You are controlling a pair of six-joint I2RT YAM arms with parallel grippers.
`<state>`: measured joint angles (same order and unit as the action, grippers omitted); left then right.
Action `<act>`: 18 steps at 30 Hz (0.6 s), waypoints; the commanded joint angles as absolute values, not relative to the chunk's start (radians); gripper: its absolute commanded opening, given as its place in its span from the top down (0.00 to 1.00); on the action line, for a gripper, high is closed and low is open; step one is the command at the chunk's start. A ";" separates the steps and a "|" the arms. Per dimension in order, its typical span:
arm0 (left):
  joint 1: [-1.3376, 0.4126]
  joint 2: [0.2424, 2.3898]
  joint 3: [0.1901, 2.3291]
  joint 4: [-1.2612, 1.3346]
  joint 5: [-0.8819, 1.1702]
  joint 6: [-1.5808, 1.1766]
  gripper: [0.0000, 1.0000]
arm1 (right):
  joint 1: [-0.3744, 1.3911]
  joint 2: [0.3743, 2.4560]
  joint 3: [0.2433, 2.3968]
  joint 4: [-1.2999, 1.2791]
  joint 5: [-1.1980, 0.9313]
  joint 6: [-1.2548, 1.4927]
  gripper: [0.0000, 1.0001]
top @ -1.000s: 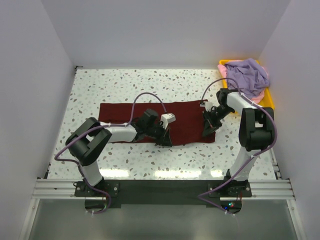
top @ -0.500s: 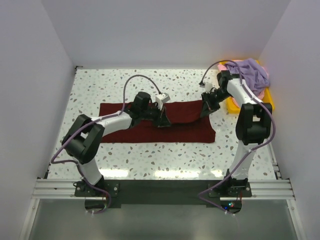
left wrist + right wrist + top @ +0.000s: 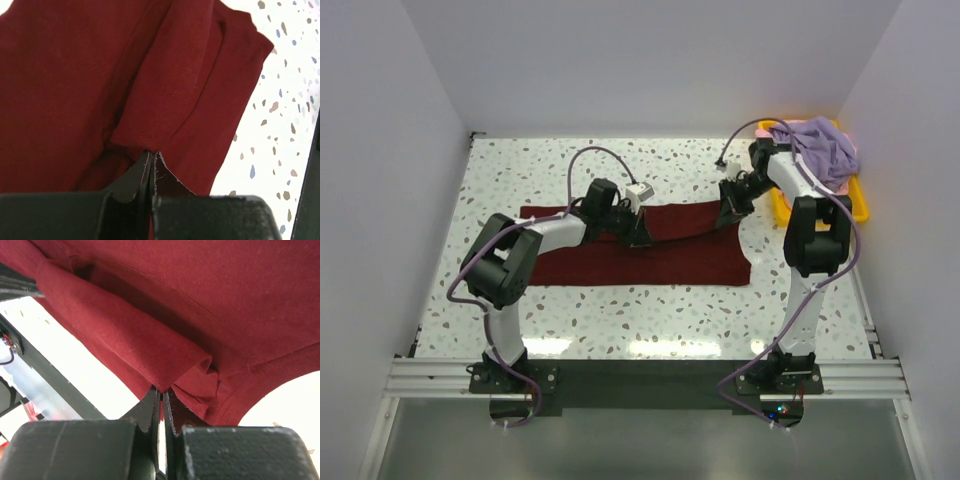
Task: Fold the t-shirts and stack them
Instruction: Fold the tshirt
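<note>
A dark maroon t-shirt (image 3: pixel 650 255) lies spread across the middle of the table, its near half flat. My left gripper (image 3: pixel 642 240) is shut on a fold of it (image 3: pixel 165 100) near the shirt's centre. At the shirt's far right corner my right gripper (image 3: pixel 728 212) is shut on its edge (image 3: pixel 150 355), lifted over the cloth. A lavender t-shirt (image 3: pixel 818 148) is heaped at the back right, with a bit of pale pink t-shirt (image 3: pixel 849 187) showing beneath it.
The yellow tray (image 3: pixel 858 198) under the heaped shirts stands in the back right corner against the wall. White walls close in the speckled table (image 3: pixel 620 310) on three sides. Purple cables loop above both arms.
Both grippers have carried a fold of the shirt away from me toward the far edge, folding the cloth over itself. The right arm has stretched out toward the tray.
</note>
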<state>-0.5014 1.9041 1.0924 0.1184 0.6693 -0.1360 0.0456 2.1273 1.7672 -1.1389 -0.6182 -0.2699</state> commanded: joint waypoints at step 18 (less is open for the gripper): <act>-0.431 1.910 1.158 -0.078 0.655 -0.005 0.83 | 0.055 2.054 1.595 -1.103 -0.569 -0.279 0.71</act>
